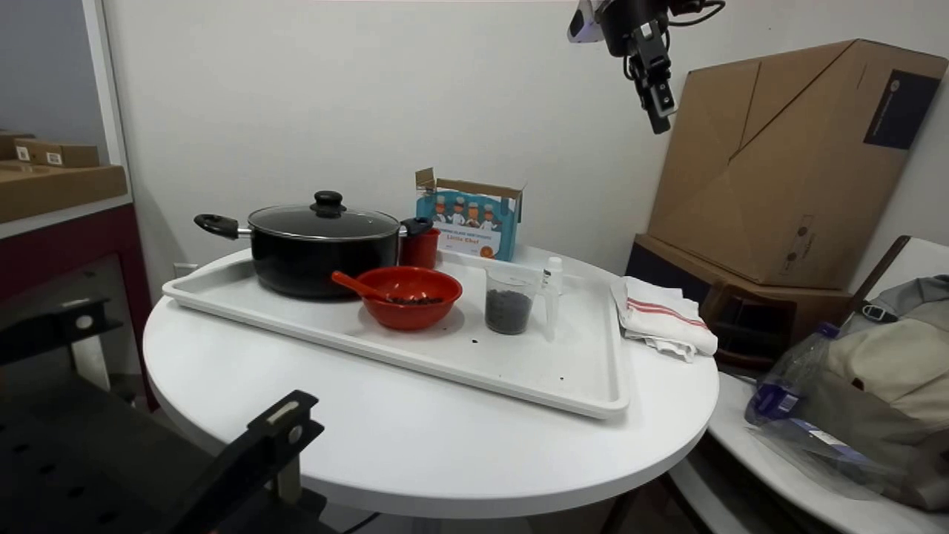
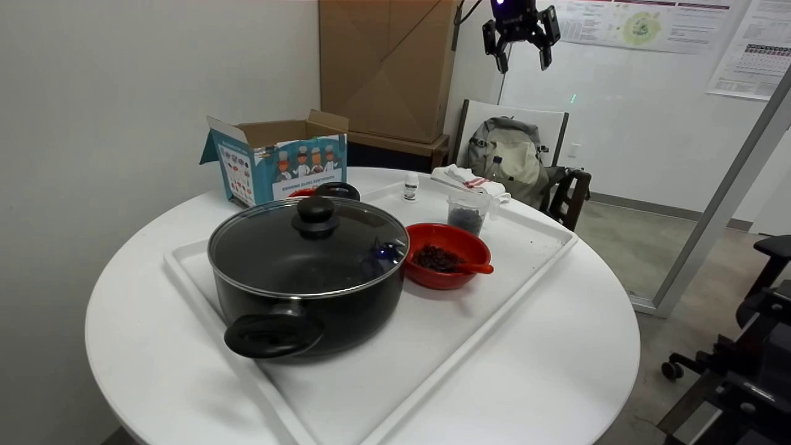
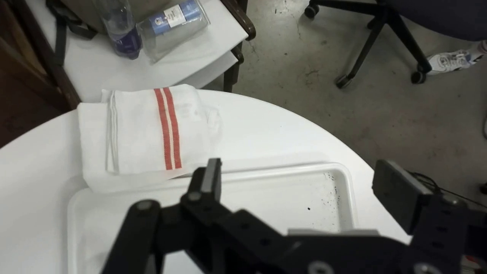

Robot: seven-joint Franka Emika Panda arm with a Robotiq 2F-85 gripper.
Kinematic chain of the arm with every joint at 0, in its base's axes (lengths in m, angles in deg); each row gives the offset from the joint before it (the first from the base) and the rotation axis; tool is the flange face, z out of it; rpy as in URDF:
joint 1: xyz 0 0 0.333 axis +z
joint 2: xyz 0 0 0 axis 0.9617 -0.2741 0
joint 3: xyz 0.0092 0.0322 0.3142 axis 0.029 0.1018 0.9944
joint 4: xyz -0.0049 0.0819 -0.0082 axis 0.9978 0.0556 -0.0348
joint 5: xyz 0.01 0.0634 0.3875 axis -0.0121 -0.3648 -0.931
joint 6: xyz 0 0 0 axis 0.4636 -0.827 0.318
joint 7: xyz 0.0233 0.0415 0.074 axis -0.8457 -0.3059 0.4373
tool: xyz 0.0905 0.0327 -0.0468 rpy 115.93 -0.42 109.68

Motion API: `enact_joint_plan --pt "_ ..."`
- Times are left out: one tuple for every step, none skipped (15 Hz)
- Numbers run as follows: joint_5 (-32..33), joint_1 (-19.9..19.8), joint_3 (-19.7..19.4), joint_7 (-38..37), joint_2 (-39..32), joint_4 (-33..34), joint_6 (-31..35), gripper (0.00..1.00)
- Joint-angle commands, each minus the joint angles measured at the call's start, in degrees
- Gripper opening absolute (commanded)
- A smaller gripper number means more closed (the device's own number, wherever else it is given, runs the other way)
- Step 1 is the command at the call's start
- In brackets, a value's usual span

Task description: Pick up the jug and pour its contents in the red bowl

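The jug point(image 1: 508, 305) is a small see-through cup with dark contents and a clear handle. It stands upright on the white tray point(image 1: 415, 361), and shows in both exterior views point(image 2: 466, 216). The red bowl point(image 1: 408, 317) sits beside it and holds dark bits and a red spoon point(image 1: 357, 285); it also shows in an exterior view point(image 2: 440, 279). My gripper point(image 2: 523, 65) is open and empty, high above the table and away from the jug; its spread fingers show in the wrist view point(image 3: 296, 171). Jug and bowl are out of the wrist view.
A black lidded pot point(image 1: 319, 259) stands on the tray beside the bowl. A red cup point(image 1: 420, 251), a blue box point(image 1: 467, 226) and a small white bottle point(image 2: 411, 187) stand behind. A folded towel point(image 3: 140, 129) lies by the tray's end. Large cardboard boxes point(image 1: 786, 163) stand beyond the table.
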Motion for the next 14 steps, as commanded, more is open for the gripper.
enact_joint_plan --pt "-1.9 0.5 -1.2 0.1 -0.9 -0.8 2.5 1.00" --pt "-2.0 0.5 -1.3 -0.1 -1.3 -0.9 3.0 1.00" --pt "-2.1 0.5 -1.4 -0.4 -1.7 -1.0 3.7 1.00" --pt "-2.1 0.5 -1.5 -0.6 -2.2 -0.9 4.4 1.00" --pt "-2.2 0.5 -1.6 -1.0 -2.8 -1.0 5.3 1.00" --pt "-2.2 0.5 -1.7 -1.4 -3.5 -0.9 6.1 1.00" --pt "-2.2 0.6 -1.9 -2.1 -4.4 -0.9 7.1 1.00" --pt "-2.2 0.7 -2.1 -2.7 -5.5 -0.5 7.8 1.00" --pt "-2.1 0.8 -2.2 -3.2 -6.7 0.0 8.6 1.00" --pt "-2.1 0.9 -2.3 -3.6 -7.5 0.0 9.4 1.00" --pt "-2.3 0.9 -2.2 -4.0 -8.7 0.2 10.2 1.00" --pt "-2.6 0.9 -2.1 -4.4 -9.4 0.4 10.8 1.00" --pt "-3.3 0.8 -1.9 -4.8 -10.0 0.3 11.2 1.00" --pt "-4.0 0.9 -1.8 -5.3 -10.5 0.2 11.3 1.00"
